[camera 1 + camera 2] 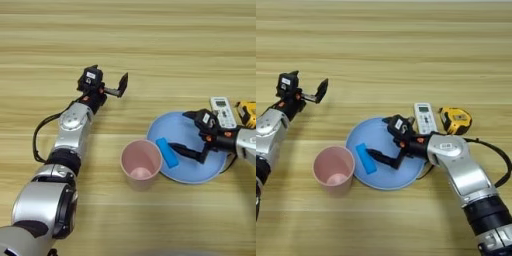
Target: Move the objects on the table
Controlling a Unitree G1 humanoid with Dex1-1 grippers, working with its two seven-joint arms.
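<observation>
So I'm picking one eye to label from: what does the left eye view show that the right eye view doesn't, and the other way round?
Only the left eye view shows the left arm whole, from shoulder to its open left pincer. Only the right eye view shows the whole yellow tape measure and the right arm's forearm, elbow and cable. Both show the blue block lying on the light-blue plate, the open right pincer over the plate beside the block, the pink cup standing beside the plate, and the white remote on the table.
</observation>
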